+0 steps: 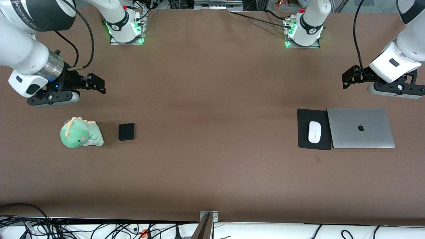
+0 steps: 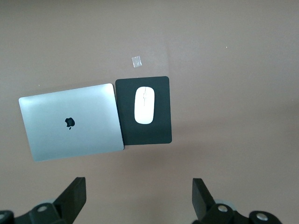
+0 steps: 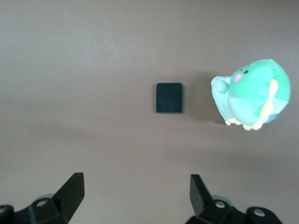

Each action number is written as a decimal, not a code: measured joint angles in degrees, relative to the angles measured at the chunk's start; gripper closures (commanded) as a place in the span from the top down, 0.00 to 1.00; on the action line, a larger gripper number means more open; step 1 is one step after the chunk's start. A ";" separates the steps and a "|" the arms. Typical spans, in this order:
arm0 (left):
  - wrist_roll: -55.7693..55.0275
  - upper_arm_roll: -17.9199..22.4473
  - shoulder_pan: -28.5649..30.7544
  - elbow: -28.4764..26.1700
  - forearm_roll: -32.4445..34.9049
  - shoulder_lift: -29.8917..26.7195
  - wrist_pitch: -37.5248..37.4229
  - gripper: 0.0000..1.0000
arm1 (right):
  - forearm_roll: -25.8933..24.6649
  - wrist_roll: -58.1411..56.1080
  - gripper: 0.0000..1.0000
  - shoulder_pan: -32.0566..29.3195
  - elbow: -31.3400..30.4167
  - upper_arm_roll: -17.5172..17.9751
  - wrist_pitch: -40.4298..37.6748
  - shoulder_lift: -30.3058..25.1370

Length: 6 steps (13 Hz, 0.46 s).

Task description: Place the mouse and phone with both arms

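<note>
Mouse (image 1: 314, 132): lies on the black mat (image 1: 303, 116) at the right of the front frame, just beside the laptop (image 1: 361, 128).
Phone (image 1: 126, 131): lies flat on the table (image 1: 212, 99) at centre-left of the front frame, beside the green plush (image 1: 80, 133) but apart from it.
Left gripper (image 2: 139, 198): jaws spread wide and empty; it hangs at the right edge of the front frame, over bare table above the laptop.
Right gripper (image 3: 137, 196): jaws also wide and empty; it hangs at the left edge of the front frame, over bare table above the plush.
Step in hand: by my reading, the retreat; both objects are set down and the right arm is drawing away.
Left arm, doing it well: centre over the mouse and close across its narrow width; the glossy shell may slip, so grip at the middle.
Right arm, doing it well: keep drawing away from the phone, with the plush kept clear of the jaws.
Risk: dragging the mat or nudging the laptop if an arm dips on the way back.
</note>
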 measured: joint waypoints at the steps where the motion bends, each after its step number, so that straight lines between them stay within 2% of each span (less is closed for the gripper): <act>1: 0.00 0.00 0.00 0.00 0.00 0.00 0.00 1.00 | -0.20 0.02 1.00 0.00 0.00 0.00 -0.83 -0.59; 6: 0.02 0.00 0.00 0.01 0.00 0.00 -0.01 1.00 | -0.53 0.15 1.00 -0.06 0.00 -0.75 -3.99 -2.95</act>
